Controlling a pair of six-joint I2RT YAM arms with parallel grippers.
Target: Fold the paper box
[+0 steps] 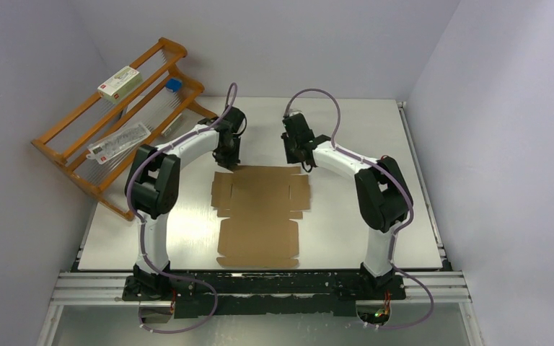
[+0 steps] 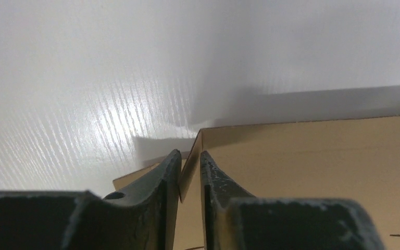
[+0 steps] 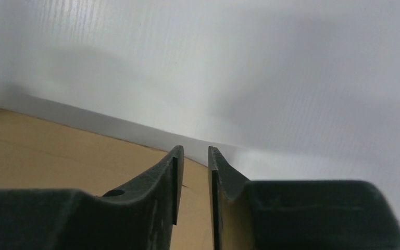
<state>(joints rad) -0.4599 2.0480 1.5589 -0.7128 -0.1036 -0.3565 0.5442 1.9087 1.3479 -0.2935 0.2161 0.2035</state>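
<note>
The paper box point(image 1: 260, 209) is a flat brown die-cut cardboard sheet lying in the middle of the table, with flaps along its far half. My left gripper point(image 1: 227, 160) points down at the sheet's far left corner. In the left wrist view its jaws point(image 2: 190, 156) stand slightly apart, and a raised flap edge point(image 2: 190, 172) sits between them with a gap on the right side. My right gripper point(image 1: 297, 157) hovers at the sheet's far right corner. In its wrist view the jaws point(image 3: 195, 151) are narrowly open, with the flat cardboard's edge and the white table showing beneath.
A wooden rack point(image 1: 65, 148) leans at the back left, holding a white carton with red print point(image 1: 119, 83), a clear packet point(image 1: 119, 140) and a small blue item point(image 1: 174, 85). Walls close in behind and on both sides of the white table point(image 1: 375, 216).
</note>
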